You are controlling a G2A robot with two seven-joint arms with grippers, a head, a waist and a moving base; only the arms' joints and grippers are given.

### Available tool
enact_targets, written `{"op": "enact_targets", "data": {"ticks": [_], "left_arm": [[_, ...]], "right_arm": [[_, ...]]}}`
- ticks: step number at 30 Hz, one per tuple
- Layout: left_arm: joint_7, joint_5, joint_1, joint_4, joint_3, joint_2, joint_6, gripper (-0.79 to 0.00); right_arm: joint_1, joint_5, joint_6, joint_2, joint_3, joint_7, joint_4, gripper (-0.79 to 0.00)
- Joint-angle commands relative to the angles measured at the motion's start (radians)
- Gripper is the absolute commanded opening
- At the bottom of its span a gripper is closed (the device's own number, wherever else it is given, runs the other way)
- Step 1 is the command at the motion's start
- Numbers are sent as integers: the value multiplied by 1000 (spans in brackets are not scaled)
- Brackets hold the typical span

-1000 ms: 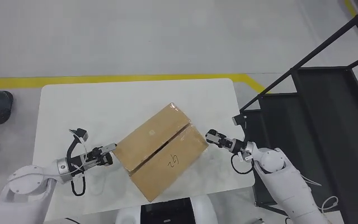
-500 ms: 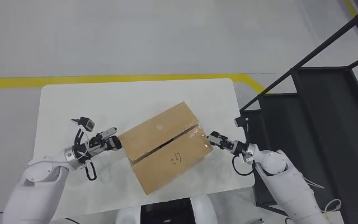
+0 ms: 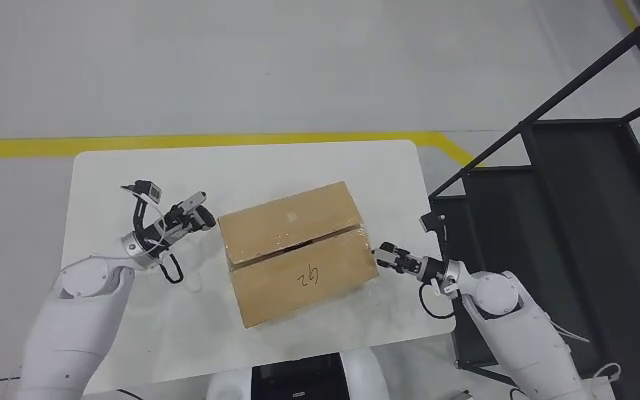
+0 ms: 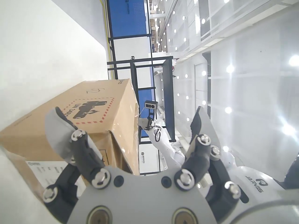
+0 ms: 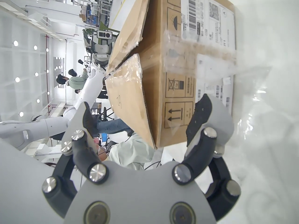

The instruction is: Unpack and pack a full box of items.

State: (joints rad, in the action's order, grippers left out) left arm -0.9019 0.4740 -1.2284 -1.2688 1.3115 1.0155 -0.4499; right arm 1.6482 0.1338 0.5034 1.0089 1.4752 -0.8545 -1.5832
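Observation:
A brown cardboard box [image 3: 295, 250] with a slit top seam and slightly raised flaps lies in the middle of the white table [image 3: 130, 185]. My left gripper [image 3: 202, 217] sits at the box's far-left corner, open. In the left wrist view the box [image 4: 93, 108] lies just beyond the spread fingers of the left gripper [image 4: 128, 122]. My right gripper [image 3: 384, 257] is at the box's near-right corner, also open. In the right wrist view the labelled end of the box [image 5: 182, 47] stands in front of the right gripper [image 5: 144, 113], with its lower corner between the fingers.
A black metal stair frame [image 3: 560, 200] stands just off the table's right edge. A yellow floor line [image 3: 200, 143] runs beyond the far edge. Bare table surface lies to the left of the box and behind it.
The box has turned clockwise as seen from above and now lies nearly square to the table. The left gripper moved toward the far side, the right gripper toward the near side.

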Motion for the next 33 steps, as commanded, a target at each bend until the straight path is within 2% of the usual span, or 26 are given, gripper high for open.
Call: {"op": "enact_targets", "data": {"ticks": [1,7,14,24,33], "left_arm": [[13,-29,-23,-22,20,-5,-1,0],[48,-44,-107,-110,81,-17,16,0],[84,-79,-160,-167,123,-24,36,0],[94,-94,-180,-194,135,-25,49,0],[88,-94,-165,-190,110,-19,45,0]], "right_arm": [[22,12,-24,-6,19,-38,-23,0],[44,125,-58,-6,-1,-88,-96,0],[-61,129,-48,19,-153,-33,-37,0],[-226,115,-5,65,-335,80,92,0],[-263,76,29,70,-331,121,178,0]]}}
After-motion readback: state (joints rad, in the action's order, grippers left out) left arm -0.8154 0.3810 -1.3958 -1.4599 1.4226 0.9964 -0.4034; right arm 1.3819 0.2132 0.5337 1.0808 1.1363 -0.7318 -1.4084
